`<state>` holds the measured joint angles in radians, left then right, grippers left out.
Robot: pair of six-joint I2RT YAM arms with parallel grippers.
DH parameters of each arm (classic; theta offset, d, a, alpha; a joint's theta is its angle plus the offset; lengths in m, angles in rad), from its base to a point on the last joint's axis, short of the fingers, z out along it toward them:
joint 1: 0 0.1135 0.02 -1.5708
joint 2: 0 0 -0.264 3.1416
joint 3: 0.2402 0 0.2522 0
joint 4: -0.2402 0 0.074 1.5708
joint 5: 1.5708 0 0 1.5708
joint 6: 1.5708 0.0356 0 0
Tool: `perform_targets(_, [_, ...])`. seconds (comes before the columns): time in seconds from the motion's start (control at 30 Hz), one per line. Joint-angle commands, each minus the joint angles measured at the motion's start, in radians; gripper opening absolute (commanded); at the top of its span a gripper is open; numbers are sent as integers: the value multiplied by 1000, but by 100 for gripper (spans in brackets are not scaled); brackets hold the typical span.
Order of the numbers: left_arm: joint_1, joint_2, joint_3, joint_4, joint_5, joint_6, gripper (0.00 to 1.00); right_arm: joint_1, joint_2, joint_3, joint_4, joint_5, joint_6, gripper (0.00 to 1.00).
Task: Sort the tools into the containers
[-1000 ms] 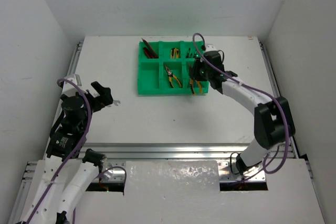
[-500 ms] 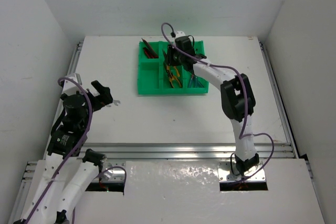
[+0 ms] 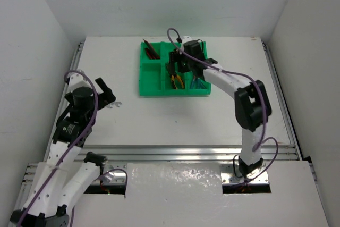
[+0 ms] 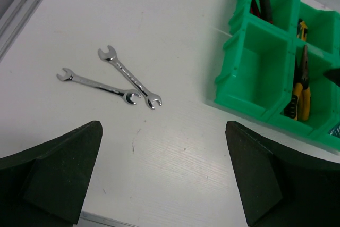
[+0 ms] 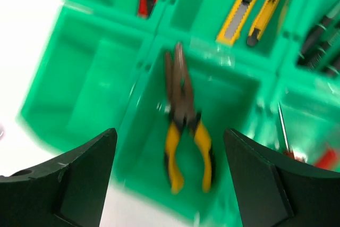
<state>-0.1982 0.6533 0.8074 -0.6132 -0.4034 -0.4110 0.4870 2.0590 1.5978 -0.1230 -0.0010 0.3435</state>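
In the top view, the bright green plastic six-compartment tray (image 3: 150, 81) is recorded at the far middle of the white table (image 3: 175, 123), with the right gripper (image 3: 174, 70) over its middle column and the left gripper (image 3: 109, 97) well apart. In the left wrist view, the left gripper's black fingers (image 4: 58, 174) are spread wide around nothing, and two slim silver wrenches (image 4: 130, 76) are seen lying on the table near the tray, touching in a V. In the blurred right wrist view, the right gripper is released, nothing grasped, and yellow-handled pliers (image 5: 186, 126) are found in the near middle compartment, two yellow utility knives (image 5: 255, 3) in the one behind.
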Motion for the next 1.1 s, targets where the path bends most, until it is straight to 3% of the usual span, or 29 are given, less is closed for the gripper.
perform_targets(0.0, [-7,94,73,-23,-28,-119,100,2,-271,-146,36,-42,11,82])
perform_targets(0.2, [86,472,165,16,23,-311,100,2,-554,-421,-135,-227,41,84])
perform_targets(0.33, [193,739,259,-98,5,-480,97,2,-655,-558,-194,-252,74,87])
perform_targets(0.43, [258,845,297,-148,-37,-590,92,4,-732,-660,-169,-290,110,87])
perform_targets(0.57, [337,925,291,-71,21,-621,87,5,-793,-742,-144,-341,135,88])
perform_targets(0.7, [413,1002,282,-16,107,-635,71,7,-798,-737,-165,-369,121,93])
perform_targets(0.8, [433,1077,311,-25,127,-637,64,5,-806,-740,-181,-376,112,96])
perform_targets(1.07, [467,1187,334,-48,106,-687,63,5,-792,-745,-179,-372,107,96])
